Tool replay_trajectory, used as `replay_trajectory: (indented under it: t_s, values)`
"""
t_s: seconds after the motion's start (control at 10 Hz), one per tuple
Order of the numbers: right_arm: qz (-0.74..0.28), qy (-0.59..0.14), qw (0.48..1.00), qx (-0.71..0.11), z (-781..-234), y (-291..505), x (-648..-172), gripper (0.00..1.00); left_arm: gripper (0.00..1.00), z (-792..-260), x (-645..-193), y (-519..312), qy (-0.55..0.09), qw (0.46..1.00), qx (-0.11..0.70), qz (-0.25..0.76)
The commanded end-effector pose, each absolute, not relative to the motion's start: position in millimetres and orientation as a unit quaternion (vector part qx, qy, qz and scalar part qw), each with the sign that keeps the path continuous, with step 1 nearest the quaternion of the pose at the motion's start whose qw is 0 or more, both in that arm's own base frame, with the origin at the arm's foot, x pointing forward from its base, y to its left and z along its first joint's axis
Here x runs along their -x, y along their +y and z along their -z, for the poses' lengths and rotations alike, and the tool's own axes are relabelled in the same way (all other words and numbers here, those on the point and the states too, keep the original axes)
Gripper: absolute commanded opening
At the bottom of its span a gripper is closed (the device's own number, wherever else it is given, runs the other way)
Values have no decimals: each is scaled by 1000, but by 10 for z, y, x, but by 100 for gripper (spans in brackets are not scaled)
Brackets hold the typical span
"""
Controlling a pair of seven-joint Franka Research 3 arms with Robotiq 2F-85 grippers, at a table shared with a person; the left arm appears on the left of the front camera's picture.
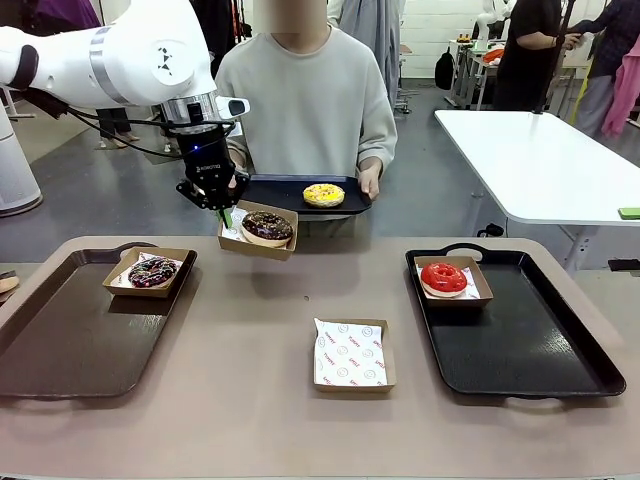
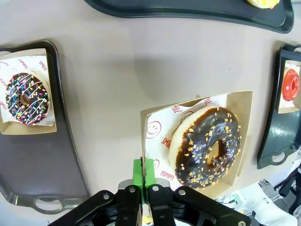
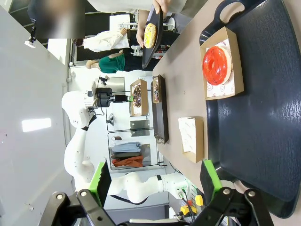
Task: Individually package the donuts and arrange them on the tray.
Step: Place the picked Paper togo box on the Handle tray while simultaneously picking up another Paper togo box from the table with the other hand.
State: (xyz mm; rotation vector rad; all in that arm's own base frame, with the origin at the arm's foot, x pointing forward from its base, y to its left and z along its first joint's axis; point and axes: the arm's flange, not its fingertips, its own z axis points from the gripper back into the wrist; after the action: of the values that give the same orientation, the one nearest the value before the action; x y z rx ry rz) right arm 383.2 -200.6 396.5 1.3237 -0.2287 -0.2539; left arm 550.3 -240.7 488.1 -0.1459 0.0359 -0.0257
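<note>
My left gripper (image 1: 222,207) is shut on the near edge of a paper-lined cardboard box (image 1: 240,245) and holds it above the table; a chocolate-brown donut (image 1: 266,227) with sprinkles lies in it. In the left wrist view the green pads (image 2: 137,172) pinch the box wall beside that donut (image 2: 207,146). A dark donut (image 1: 152,271) with coloured sprinkles sits boxed on the left tray (image 1: 70,345). The red donut (image 1: 443,277) sits boxed on the right tray (image 1: 530,345). The yellow donut (image 1: 323,194) lies on a black tray (image 1: 280,190) held by the person. My right gripper (image 3: 155,178) is open and points nearly sideways, off to the right of the right tray (image 3: 268,122).
An empty paper-lined box (image 1: 350,354) lies at the table's middle front. The person stands at the far edge with both hands on their tray. A white table (image 1: 540,160) stands behind on the right.
</note>
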Motion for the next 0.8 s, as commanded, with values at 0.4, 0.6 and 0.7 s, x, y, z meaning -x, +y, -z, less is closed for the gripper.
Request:
replay_trajectory:
  t_s: [0.4,0.6,0.7]
  values:
    - [22,-98,897,-431,-4940,-694,-3924,100,1,-5081,-5069,-1278,-6,993,13,120]
    - [4,-89,926,-368,-4946,-23,-3966,100,1,-4943,-4953,-804,-5,995,37,95]
    - [-3,-86,933,-350,-4912,220,-3996,100,1,-4886,-4886,-619,-4,995,56,85]
